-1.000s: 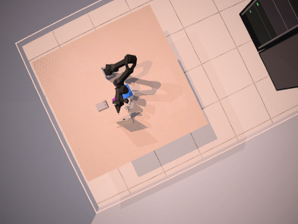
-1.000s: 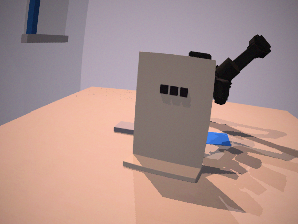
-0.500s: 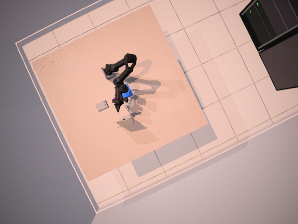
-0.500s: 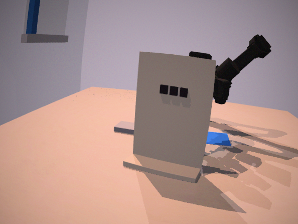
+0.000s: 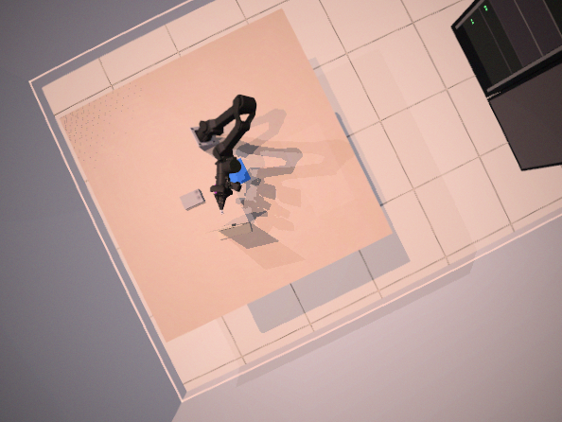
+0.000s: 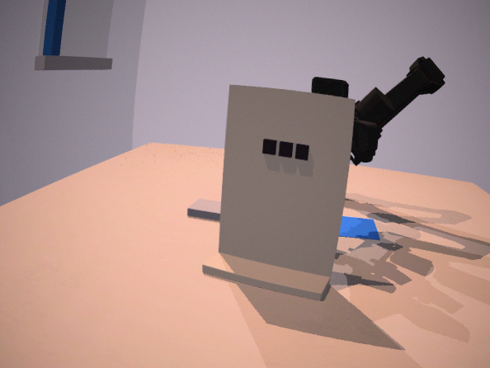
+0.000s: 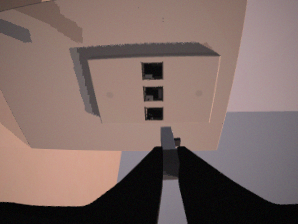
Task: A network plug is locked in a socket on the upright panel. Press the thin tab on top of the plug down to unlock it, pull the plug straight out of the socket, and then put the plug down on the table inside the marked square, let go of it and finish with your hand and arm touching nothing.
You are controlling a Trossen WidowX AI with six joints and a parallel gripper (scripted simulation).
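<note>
In the wrist view my gripper is shut on the small grey network plug, which sticks out past the fingertips. The plug is out of the panel and sits a short way in front of it. The upright grey panel faces the gripper, and its three sockets all look dark and empty. The marked blue square lies on the table under the arm's forearm, behind the gripper. From the exterior view the panel hides the gripper and the plug.
A flat grey block lies on the table beside the gripper. The panel stands on a low base plate. The arm's base is bolted near the table's middle. A dark cabinet stands far off the table.
</note>
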